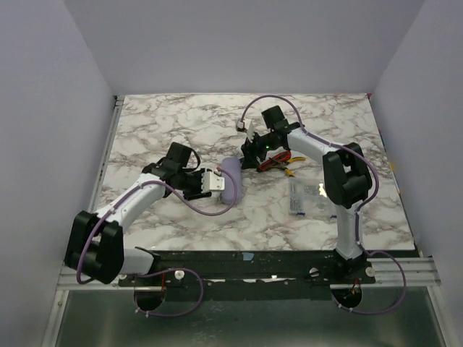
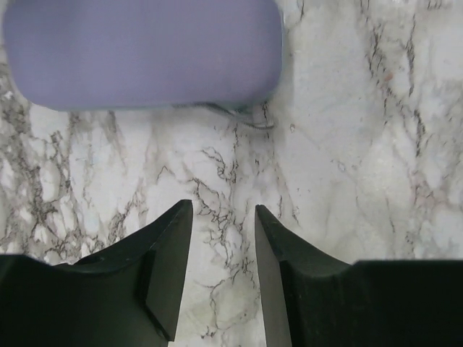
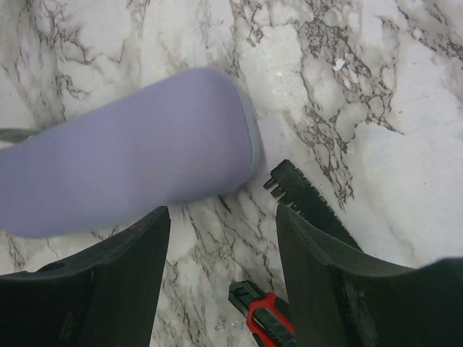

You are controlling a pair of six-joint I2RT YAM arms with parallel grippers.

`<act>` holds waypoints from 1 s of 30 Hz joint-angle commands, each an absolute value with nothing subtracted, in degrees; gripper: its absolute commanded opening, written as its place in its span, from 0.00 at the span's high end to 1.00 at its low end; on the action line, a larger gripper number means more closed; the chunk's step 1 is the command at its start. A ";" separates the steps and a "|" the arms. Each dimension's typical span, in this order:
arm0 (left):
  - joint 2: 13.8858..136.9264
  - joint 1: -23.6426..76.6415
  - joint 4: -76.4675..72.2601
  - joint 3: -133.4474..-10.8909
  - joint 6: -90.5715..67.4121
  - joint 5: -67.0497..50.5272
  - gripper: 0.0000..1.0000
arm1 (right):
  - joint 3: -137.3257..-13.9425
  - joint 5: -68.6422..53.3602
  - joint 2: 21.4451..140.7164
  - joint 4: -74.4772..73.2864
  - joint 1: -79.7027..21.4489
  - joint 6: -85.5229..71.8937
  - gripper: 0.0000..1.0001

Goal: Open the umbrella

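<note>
The umbrella (image 1: 231, 181) is lying mid-frame on the marble table (image 1: 166, 123), showing only as a smooth, pale lavender tube with rounded ends. At lower right a clear plastic box (image 1: 304, 196) is sitting apart. Just left of the tube, the left gripper (image 2: 223, 210) is hovering, jaws spread and empty. Beyond, the right gripper (image 3: 223, 213) is hanging spread over the tube's far end, with a red-handled tool (image 3: 264, 322) lying just beside that end.

The umbrella (image 1: 231, 181) sleeve is plain pale lavender; the bench (image 1: 166, 123) is white marble veined grey and black. The tool (image 3: 262, 322) is black with red trim. The left end effector (image 2: 223, 210) and right end effector (image 3: 223, 210) are both plain black
</note>
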State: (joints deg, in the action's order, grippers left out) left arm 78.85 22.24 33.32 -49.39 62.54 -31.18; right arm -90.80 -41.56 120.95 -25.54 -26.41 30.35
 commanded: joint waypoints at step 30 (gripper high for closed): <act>92.20 23.43 0.65 -48.68 -22.22 -32.25 0.46 | -89.21 -40.73 120.75 -29.01 -26.90 8.51 0.20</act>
